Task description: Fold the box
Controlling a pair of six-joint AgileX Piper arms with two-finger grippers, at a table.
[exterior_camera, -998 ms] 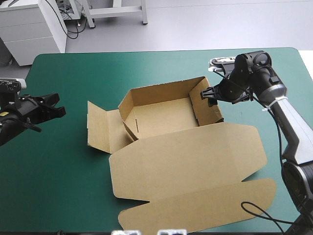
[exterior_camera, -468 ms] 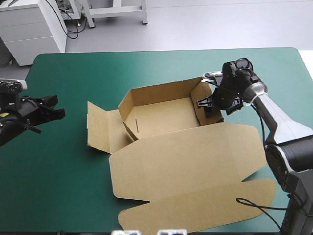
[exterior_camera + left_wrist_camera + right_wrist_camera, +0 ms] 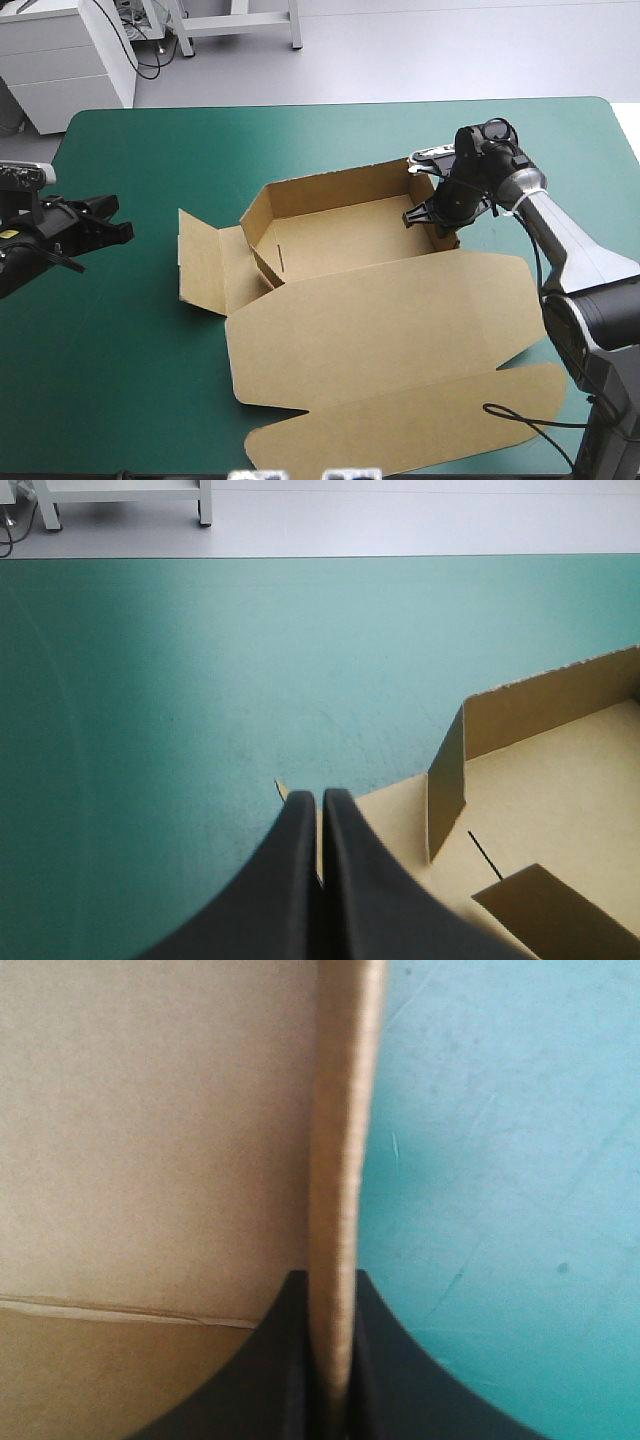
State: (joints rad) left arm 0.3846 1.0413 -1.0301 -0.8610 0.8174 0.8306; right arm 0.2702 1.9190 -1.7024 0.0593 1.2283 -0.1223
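Observation:
The brown box stands mid-table as an open tray with its back and side walls raised. Its wide lid lies flat toward the near edge. My right gripper is at the tray's right wall. In the right wrist view its black fingers pinch the upright wall edge, shut on the box. My left gripper hovers over the teal-green cover left of the box. It is shut, its fingers meeting in a point aimed at the box's left flap, and it holds nothing.
A side flap sticks out left of the tray, its outer part tilted up. The lid's tuck flap reaches almost to the table's near edge. Bare teal-green cover runs along the left side and behind the box.
My right gripper came down onto the box's right wall and shut on the edge. The wall now stands straighter. The left arm has stayed put.

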